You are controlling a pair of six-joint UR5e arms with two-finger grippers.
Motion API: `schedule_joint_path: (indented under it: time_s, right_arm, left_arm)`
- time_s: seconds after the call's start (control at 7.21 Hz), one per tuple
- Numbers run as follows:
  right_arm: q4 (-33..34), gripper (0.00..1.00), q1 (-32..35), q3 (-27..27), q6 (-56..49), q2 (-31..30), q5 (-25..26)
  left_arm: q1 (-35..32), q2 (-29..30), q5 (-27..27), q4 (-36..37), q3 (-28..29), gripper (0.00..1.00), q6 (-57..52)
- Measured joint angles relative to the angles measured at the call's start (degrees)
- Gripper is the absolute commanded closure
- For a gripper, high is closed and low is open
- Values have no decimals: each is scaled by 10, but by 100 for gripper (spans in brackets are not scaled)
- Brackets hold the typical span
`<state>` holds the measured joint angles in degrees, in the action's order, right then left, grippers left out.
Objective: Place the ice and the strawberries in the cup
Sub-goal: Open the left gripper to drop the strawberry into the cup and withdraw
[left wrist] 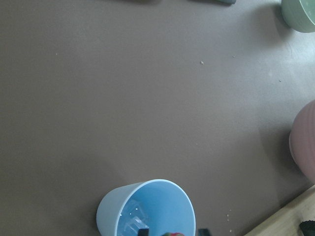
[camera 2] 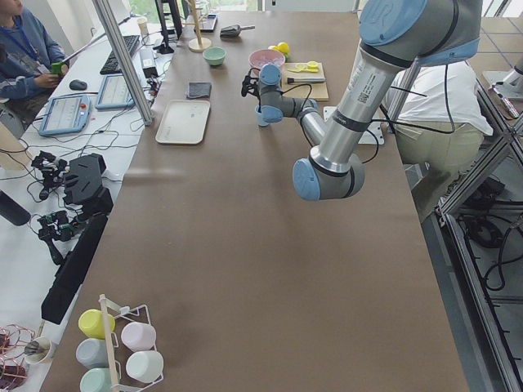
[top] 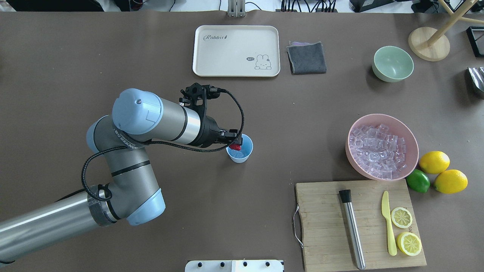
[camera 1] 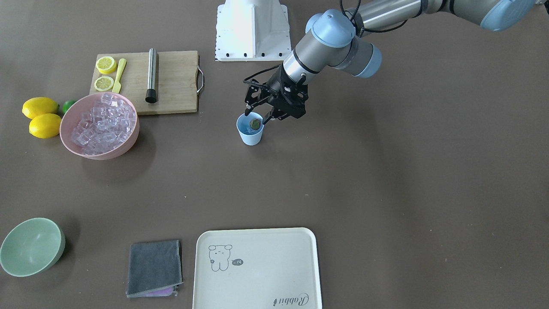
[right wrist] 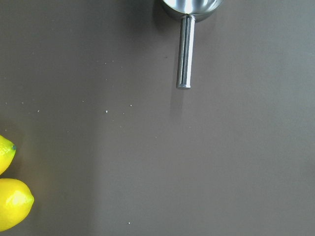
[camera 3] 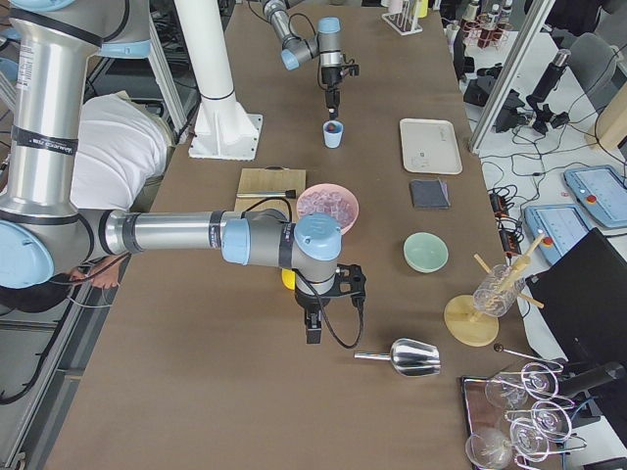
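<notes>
The light-blue cup (camera 1: 250, 135) stands mid-table, with a few clear ice cubes (left wrist: 130, 223) at its bottom. My left gripper (camera 1: 257, 118) hangs tilted over its mouth. Its fingers stand apart, wider than the small red strawberry (camera 1: 255, 124) with its green cap, which lies in the cup's mouth just under the fingertips (top: 236, 146). More ice (camera 1: 103, 124) fills the pink bowl (camera 1: 68, 137). My right gripper (camera 3: 312, 328) shows only in the exterior right view, pointing down near the lemons. I cannot tell if it is open.
A cutting board (camera 1: 171, 81) holds a steel muddler (camera 1: 151, 75), a yellow knife and lemon halves. Two lemons (camera 1: 40, 116) and a lime lie beside the pink bowl. A cream tray (camera 1: 257, 266), a grey cloth (camera 1: 154, 268), a green bowl (camera 1: 32, 253) and a metal scoop (camera 3: 411, 357) lie farther off.
</notes>
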<state>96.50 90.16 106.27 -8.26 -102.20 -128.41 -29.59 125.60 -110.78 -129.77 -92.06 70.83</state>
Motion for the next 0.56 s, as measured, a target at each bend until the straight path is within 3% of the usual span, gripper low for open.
schedule_joint_path:
  time_s: [0.56]
  right_arm:
    - [0,0,0,0,0,1,-2]
  left_arm:
    - [-8,-25,-3,2,-6,2,0]
